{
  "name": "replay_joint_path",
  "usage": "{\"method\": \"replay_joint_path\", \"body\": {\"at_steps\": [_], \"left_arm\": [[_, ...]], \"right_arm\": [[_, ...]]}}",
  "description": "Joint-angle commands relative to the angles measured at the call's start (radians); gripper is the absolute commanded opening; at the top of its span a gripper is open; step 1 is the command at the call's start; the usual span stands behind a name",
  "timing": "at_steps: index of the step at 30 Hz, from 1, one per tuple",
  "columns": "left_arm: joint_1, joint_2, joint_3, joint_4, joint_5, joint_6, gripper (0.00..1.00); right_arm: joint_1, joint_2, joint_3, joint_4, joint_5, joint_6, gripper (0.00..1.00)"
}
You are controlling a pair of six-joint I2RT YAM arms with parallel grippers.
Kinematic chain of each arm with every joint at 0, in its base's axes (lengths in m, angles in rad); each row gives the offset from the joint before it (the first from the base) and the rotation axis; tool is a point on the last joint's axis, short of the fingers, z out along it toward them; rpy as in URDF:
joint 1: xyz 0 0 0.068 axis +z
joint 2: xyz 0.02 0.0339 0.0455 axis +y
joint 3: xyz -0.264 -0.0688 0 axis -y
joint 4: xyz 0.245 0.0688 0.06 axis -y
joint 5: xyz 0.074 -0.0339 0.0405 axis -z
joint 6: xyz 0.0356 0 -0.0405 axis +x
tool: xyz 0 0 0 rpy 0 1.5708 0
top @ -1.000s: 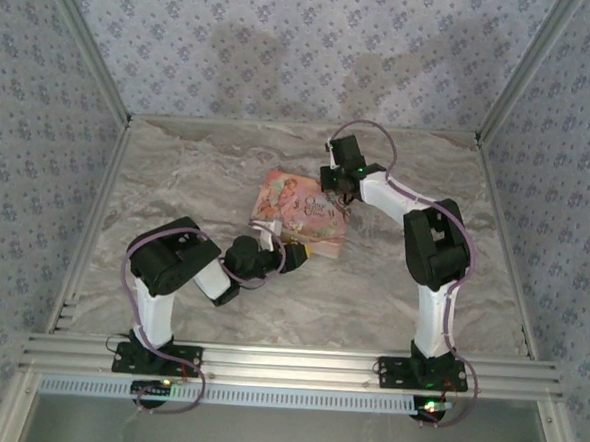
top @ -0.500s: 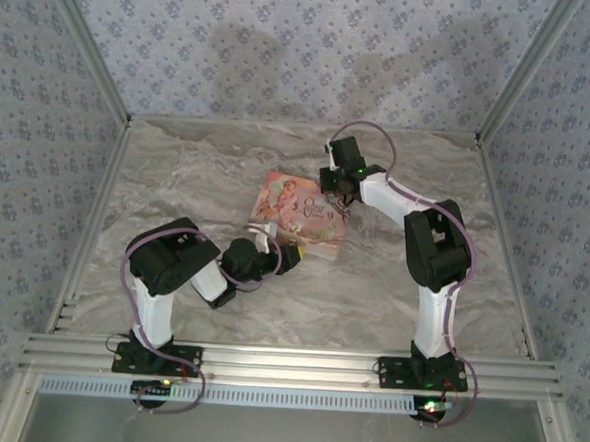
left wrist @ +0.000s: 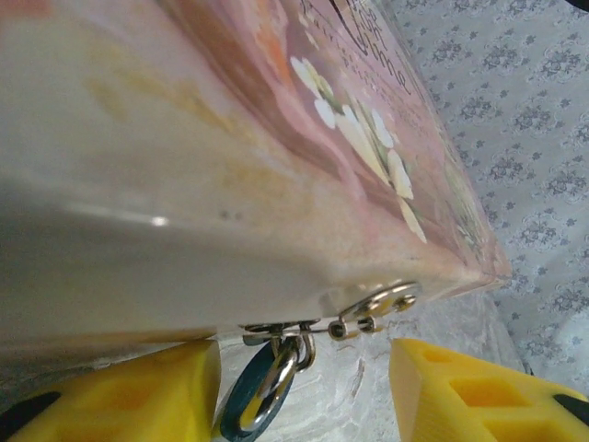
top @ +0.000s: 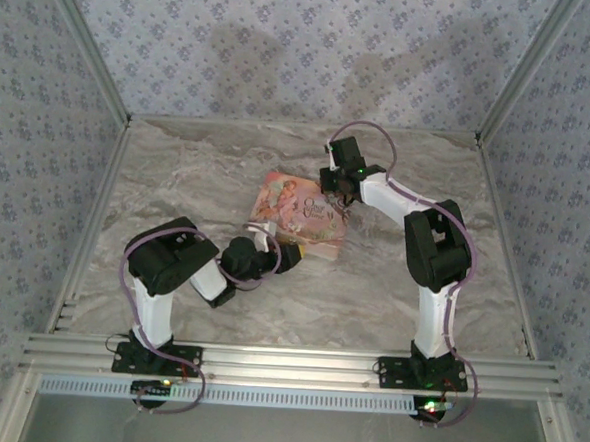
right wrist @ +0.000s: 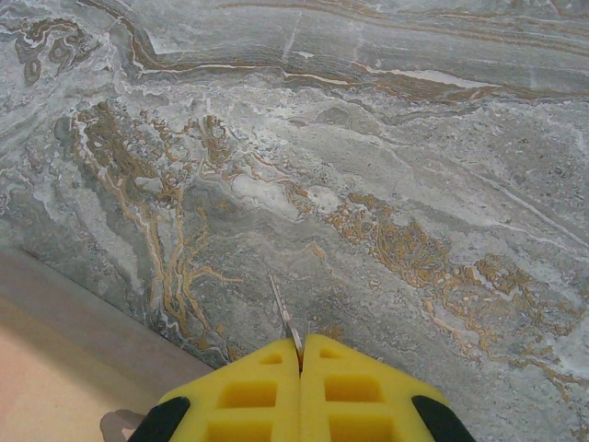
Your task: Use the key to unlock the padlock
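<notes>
I judge padlock [left wrist: 241,403] tiny, light, rigid, slick, hanging loose from hasp [left wrist: 377,304] on pink box [left wrist: 184,184]; pinch its flat body. Left claw [left wrist: 306,370] spread astride it; right claw [right wrist: 300,348] pinches key [right wrist: 283,313].

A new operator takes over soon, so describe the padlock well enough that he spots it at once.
Start at the grey veined marble table and find the flat pink picture-printed box near its middle. On the box's near side a silver metal clasp sticks out, and the small padlock hangs from it. It is the one teal-blue piece there, against the pink box and bare silver metal.
</notes>
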Motion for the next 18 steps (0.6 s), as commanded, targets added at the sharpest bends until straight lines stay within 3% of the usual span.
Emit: {"method": "replay_joint_path", "body": {"at_steps": [1,9,18], "left_arm": [[-0.024,0.036,0.03,-0.01,0.023,-0.02,0.54],[-0.041,0.054,0.045,0.012,0.025,-0.027,0.62],[-0.069,0.043,0.033,0.051,0.036,-0.031,0.57]], "right_arm": [[0.013,-0.021,-0.016,-0.067,-0.02,-0.02,0.0],[0.011,-0.024,-0.025,-0.067,-0.017,-0.026,0.0],[0.01,-0.02,-0.024,-0.063,-0.02,-0.023,0.0]]}}
